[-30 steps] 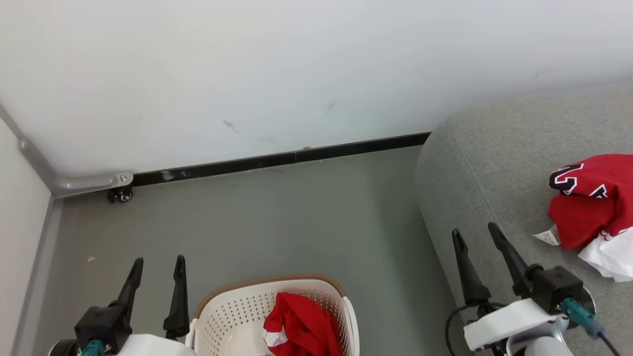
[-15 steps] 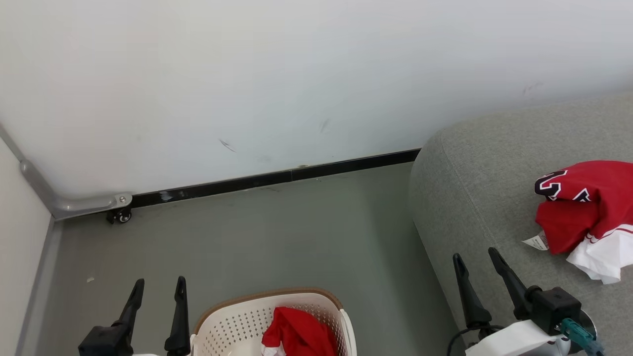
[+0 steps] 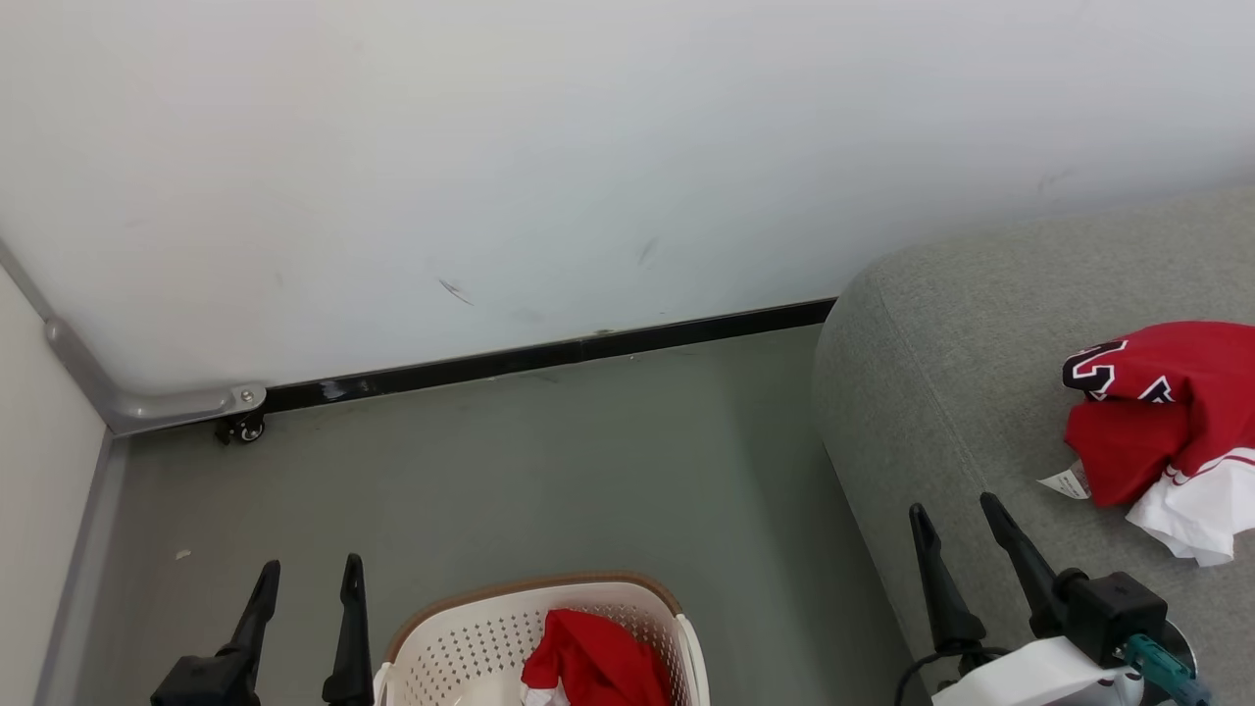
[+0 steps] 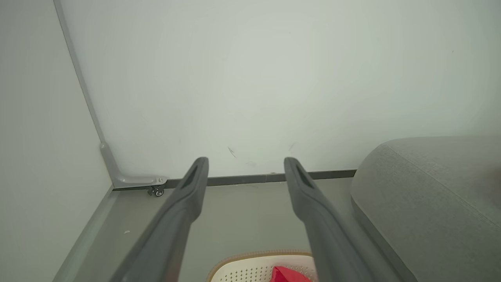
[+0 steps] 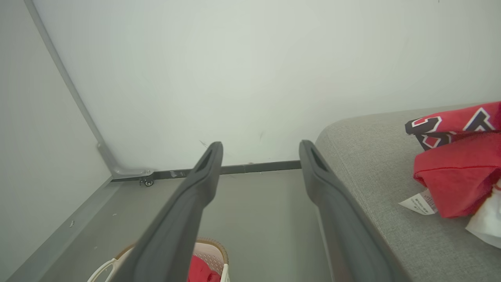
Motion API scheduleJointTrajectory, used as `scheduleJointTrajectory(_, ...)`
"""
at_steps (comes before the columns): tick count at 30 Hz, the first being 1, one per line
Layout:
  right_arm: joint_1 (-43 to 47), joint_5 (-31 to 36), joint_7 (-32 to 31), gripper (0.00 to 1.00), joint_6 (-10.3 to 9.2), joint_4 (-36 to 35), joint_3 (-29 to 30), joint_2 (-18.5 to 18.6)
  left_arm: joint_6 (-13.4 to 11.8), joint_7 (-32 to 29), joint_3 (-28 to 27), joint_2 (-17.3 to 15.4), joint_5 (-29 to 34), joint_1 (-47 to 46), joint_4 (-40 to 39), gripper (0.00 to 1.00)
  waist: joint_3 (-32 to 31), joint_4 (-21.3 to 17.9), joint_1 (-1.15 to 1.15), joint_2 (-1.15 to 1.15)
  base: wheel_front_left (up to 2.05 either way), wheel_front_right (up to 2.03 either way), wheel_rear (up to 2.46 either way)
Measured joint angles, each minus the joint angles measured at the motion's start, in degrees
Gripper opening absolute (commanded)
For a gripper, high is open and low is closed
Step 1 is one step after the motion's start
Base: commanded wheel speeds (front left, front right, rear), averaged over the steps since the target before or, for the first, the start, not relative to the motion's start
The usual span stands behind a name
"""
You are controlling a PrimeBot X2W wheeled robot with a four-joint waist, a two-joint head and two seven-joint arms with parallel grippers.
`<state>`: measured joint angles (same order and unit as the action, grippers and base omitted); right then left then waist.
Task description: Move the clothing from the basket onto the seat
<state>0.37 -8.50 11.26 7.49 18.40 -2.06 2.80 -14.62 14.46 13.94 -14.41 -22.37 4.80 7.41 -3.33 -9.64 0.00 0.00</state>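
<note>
Since a second before, the head camera had tilted, so the cream basket (image 3: 529, 585) and the grey sofa (image 3: 941, 373) sat lower in its view, though neither had changed place on the floor (image 3: 549, 461). The left gripper (image 3: 310, 567) hung just left of the basket and the right gripper (image 3: 953, 505) by the sofa's left edge, each with fingers spread and empty. One red garment (image 3: 593, 657) lay in the basket, while the red jersey (image 3: 1167, 412) with black-and-white numerals lay crumpled on the sofa.
</note>
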Motion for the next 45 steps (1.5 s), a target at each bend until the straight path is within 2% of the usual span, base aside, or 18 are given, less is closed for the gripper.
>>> scheduleJointTrajectory(25, 1.02, -2.12, -0.68, 1.00, 0.00, -4.41, 0.20, -0.07, -0.40, 0.00, -0.70, 0.38, 2.56, 0.82, -1.09, 1.00, 2.44, 1.64, 0.00, 0.00, 0.00, 0.00, 0.00)
scheduleJointTrajectory(45, 1.01, -2.18, -0.67, 1.00, 0.00, -7.88, 2.27, -0.19, 3.77, 0.00, 3.08, -1.19, 4.99, -4.53, -1.07, 1.00, 6.65, 0.52, 0.00, 0.00, 0.00, 0.00, 0.00)
